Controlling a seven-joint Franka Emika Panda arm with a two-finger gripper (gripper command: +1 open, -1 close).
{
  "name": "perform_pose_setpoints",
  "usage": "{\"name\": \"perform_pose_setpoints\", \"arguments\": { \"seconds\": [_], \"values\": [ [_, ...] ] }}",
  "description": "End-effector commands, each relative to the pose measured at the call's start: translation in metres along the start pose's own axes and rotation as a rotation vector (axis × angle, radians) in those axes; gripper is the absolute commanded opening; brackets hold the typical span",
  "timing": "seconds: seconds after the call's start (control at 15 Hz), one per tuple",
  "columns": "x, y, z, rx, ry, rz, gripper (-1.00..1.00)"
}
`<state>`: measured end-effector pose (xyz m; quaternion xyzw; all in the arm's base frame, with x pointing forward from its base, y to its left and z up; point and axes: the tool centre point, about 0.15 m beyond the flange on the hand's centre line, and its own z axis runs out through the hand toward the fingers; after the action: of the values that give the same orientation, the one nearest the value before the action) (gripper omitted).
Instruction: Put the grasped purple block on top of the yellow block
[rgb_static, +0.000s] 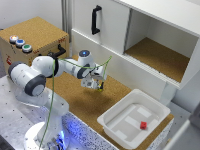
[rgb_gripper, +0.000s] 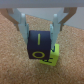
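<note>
Sitting at the exterior view's lower right, a white bin (rgb_static: 156, 112) holds a small red cube (rgb_static: 143, 125) and nothing else that can be made out. Behind it, an open cabinet compartment (rgb_static: 159, 55) has a cork floor. A wooden box (rgb_static: 37, 35) with coloured buttons stands at the exterior view's upper left. Over the cork surface (rgb_static: 87, 102), the tool (rgb_gripper: 41, 29) is clenched on the purple block (rgb_gripper: 38, 45), one finger (rgb_gripper: 23, 24) pressed to each side, with the jaws only as wide as the block. That block hangs just above the yellow block (rgb_gripper: 52, 56), which rests on the cork partly beneath and beside it; whether the two touch cannot be told.
</note>
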<state>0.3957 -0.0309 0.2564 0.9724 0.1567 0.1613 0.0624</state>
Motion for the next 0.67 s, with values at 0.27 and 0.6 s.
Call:
{"name": "perform_pose_setpoints", "arguments": {
  "seconds": [0.27,0.6],
  "values": [
    [0.059,0.032,0.024,-0.011,-0.151,0.077,-1.0],
    [0.033,0.025,0.014,-0.016,-0.049,0.08,-1.0]
  ]
}}
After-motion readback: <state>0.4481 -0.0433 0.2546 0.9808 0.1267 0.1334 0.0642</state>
